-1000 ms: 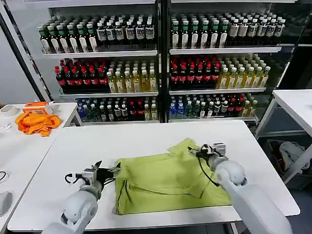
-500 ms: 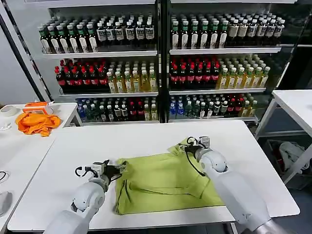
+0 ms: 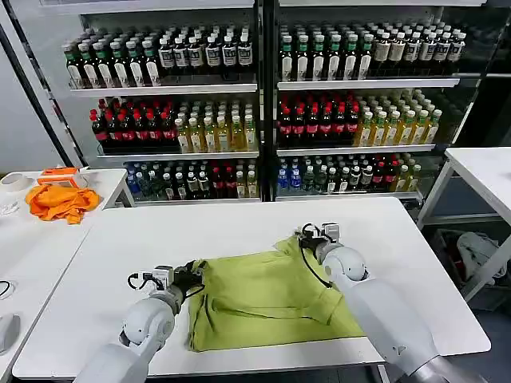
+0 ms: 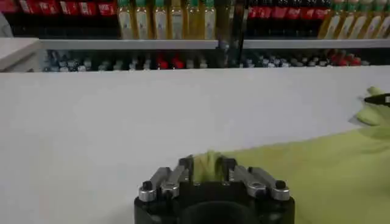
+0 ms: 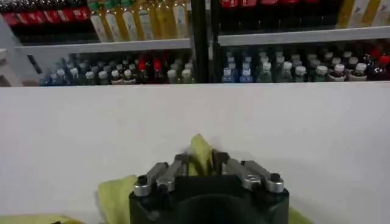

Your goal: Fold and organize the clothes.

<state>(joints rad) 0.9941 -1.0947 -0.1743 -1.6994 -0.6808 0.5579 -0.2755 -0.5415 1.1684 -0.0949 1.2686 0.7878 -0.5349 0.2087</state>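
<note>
Pinching the T-shirt (image 3: pixel 267 299) at two far corners, the left hand (image 3: pixel 194 278) and right hand (image 3: pixel 310 236) each grip cloth, likely to carry that edge over; it lies flat on the counter (image 3: pixel 239 223).

Over the last second the left gripper (image 3: pixel 194 275) has moved rightward along the white table (image 3: pixel 160 231) to the far-left corner of the yellow-green T-shirt (image 3: pixel 271 299), where its fingers now pinch a small tuft of cloth. The right gripper (image 3: pixel 307 234) has slid left and slightly away from the robot, clamped on the shirt's far raised corner. That corner has not been drawn along with it; the shirt still lies where it was.
</note>
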